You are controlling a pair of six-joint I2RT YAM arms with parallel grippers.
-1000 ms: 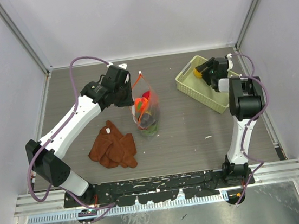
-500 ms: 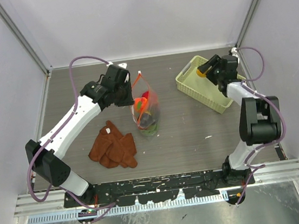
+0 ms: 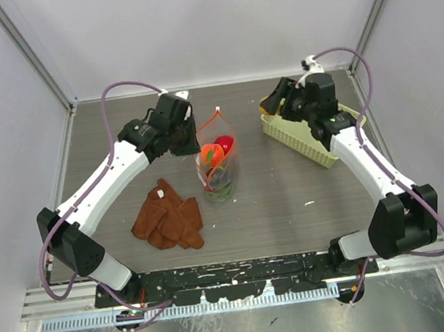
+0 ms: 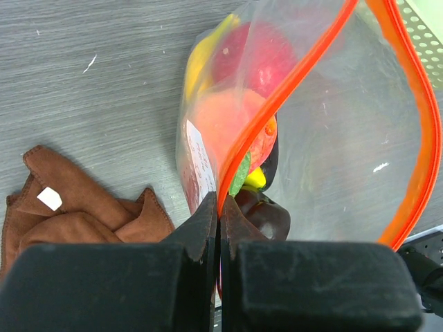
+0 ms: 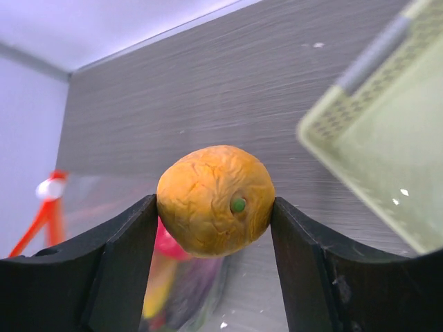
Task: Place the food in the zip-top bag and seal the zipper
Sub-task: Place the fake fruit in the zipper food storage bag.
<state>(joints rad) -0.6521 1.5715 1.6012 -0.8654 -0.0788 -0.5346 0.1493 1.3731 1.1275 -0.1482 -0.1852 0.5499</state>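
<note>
The zip-top bag (image 3: 219, 166) stands mid-table, its mouth held up. My left gripper (image 4: 219, 207) is shut on the orange-red zipper (image 4: 294, 76) on the mouth's left side. Inside the bag lie a red apple (image 4: 261, 52), a peach (image 4: 225, 131), a yellow banana (image 4: 199, 59), a dark purple piece (image 4: 268, 216) and a green leaf (image 4: 241, 173). My right gripper (image 5: 216, 207) hangs in the air between basket and bag, shut on the orange-yellow piece (image 5: 208, 190). The bag (image 5: 176, 277) shows blurred below it, with the zipper's white end tab (image 5: 50, 188) to the left.
A pale green slotted basket (image 3: 313, 134) sits at the back right, just behind my right gripper (image 3: 273, 100). A rust-brown cloth (image 3: 167, 217) lies crumpled left of the bag, near my left arm. Walls close the table on three sides.
My right arm has swung left from over the basket toward the bag, carrying the orange-yellow piece. The left gripper has kept its hold on the zipper.
</note>
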